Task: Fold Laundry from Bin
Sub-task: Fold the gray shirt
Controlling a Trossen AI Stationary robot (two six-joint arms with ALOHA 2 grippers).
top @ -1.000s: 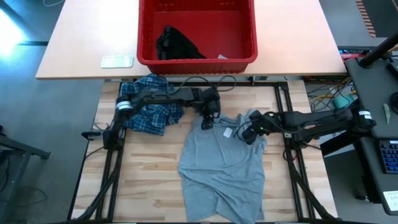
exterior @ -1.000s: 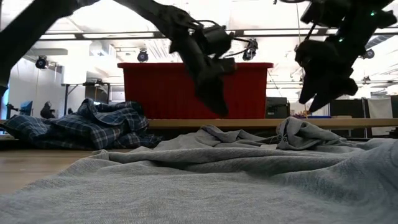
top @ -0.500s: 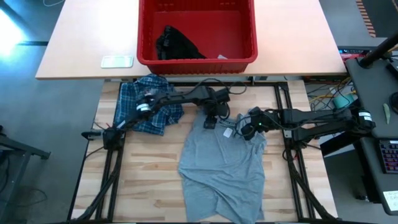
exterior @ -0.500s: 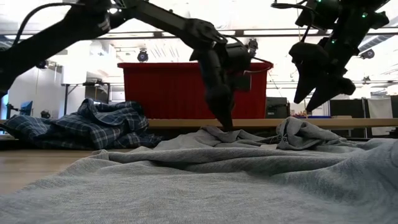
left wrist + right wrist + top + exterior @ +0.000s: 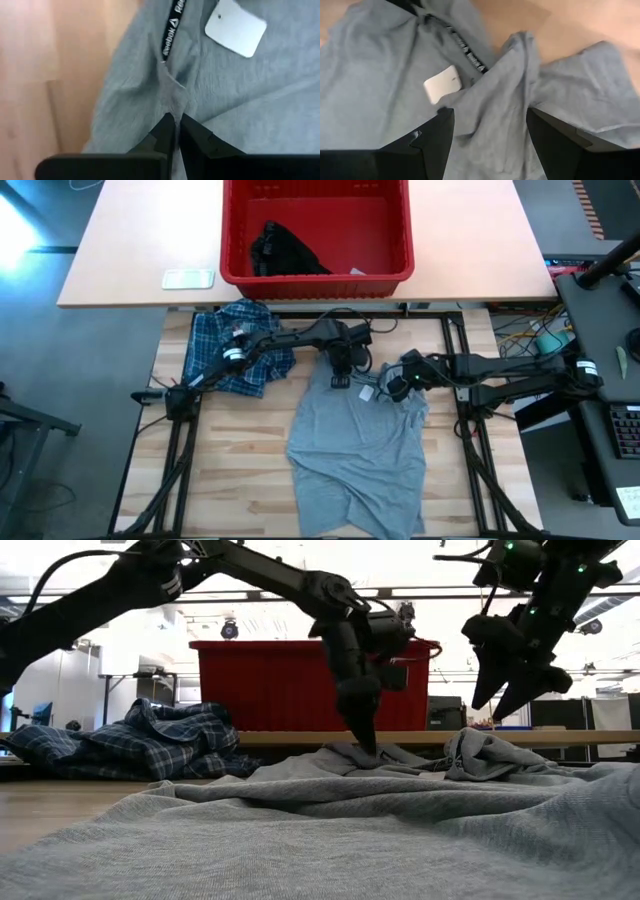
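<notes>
The light grey T-shirt lies spread on the wooden table, its neck end toward the far edge, with a white tag by the printed neck tape. My left gripper stands at that neck end, shut on the cloth. My right gripper hangs open just above a bunched fold of the shirt on the right and touches nothing. The plaid shirt lies crumpled at the far left. A black garment lies in the red bin. My left gripper pinches a small raised fold of the grey T-shirt between its two fingers, just below the neck tape. The fingers come from above, pointing steeply down. The rest of the shirt lies slack on the table.
The bin stands on a tan table beyond the wooden one, next to a small pale flat object. Bare wood shows to the left of the grey shirt. A black bar runs along the wooden table's far edge.
My left gripper has come down onto the neck end of the grey T-shirt, tipped steeper, and shut on a fold of it. The shirt lies as before.
</notes>
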